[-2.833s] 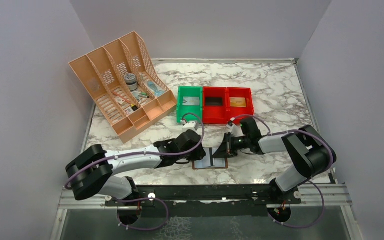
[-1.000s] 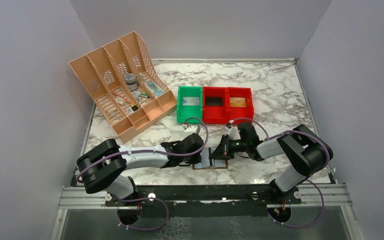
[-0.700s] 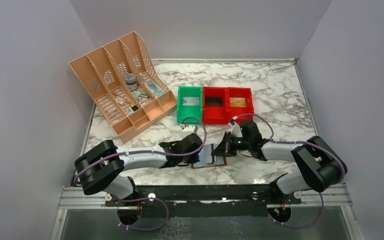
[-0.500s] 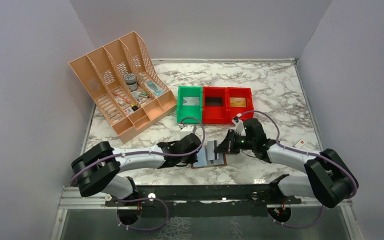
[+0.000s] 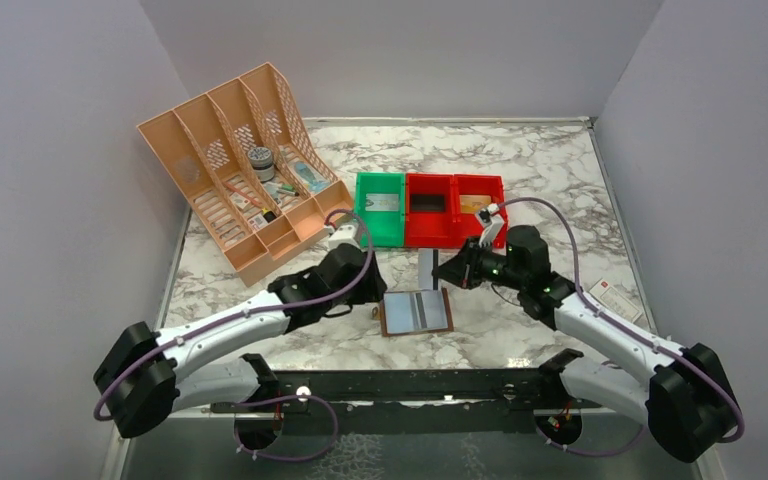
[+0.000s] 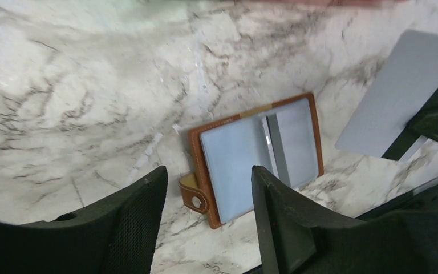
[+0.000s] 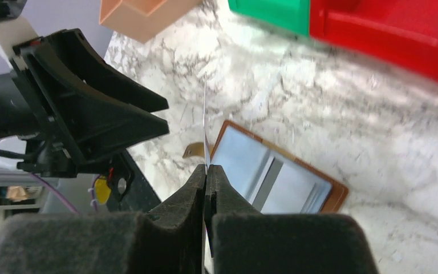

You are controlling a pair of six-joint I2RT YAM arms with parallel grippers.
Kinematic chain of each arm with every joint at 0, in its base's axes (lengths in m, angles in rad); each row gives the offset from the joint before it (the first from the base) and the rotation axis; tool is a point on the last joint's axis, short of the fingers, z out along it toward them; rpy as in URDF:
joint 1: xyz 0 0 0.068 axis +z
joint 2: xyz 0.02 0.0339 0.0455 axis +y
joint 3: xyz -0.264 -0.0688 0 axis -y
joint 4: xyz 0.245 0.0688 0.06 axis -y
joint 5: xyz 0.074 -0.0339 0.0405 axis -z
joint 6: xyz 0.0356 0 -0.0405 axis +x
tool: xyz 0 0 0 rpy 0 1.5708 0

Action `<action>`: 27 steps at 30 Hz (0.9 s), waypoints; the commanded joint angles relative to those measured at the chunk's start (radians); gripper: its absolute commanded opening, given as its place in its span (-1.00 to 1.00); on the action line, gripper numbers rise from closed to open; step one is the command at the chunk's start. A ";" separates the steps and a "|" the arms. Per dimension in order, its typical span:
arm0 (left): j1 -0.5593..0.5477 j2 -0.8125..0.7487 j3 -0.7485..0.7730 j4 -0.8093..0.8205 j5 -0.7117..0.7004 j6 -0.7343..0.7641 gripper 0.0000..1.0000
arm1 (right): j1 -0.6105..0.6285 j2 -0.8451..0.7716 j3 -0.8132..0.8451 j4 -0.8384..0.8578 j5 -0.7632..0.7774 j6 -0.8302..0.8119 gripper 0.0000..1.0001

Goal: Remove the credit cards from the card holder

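On the veined marble bench (image 5: 560, 170), the stitched brown leather card holder (image 5: 416, 312) lies open flat, pale lining up. Just beyond it, the right claw (image 7: 206, 171) is clenched on a thin grey-blue credit card (image 5: 426, 268), held off the bench. The left claw (image 6: 208, 177) hangs released and empty beside the holder.

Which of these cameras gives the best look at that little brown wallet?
The left wrist view: the wallet lies open and almost whole there, snap tab and pale lining plain. The top view shows it whole but small. In the right wrist view the right gripper, shut on a card, hides part of it.
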 commanded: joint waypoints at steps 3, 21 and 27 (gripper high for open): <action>0.189 -0.106 0.014 -0.118 0.111 0.083 0.29 | 0.003 0.038 0.139 0.026 0.094 -0.150 -0.98; 0.475 -0.149 0.193 -0.352 -0.031 0.317 0.99 | 0.167 0.540 0.667 -0.012 0.265 -0.992 -0.98; 0.476 -0.169 0.143 -0.325 -0.142 0.372 0.99 | 0.182 0.740 0.861 -0.146 0.406 -1.148 -0.98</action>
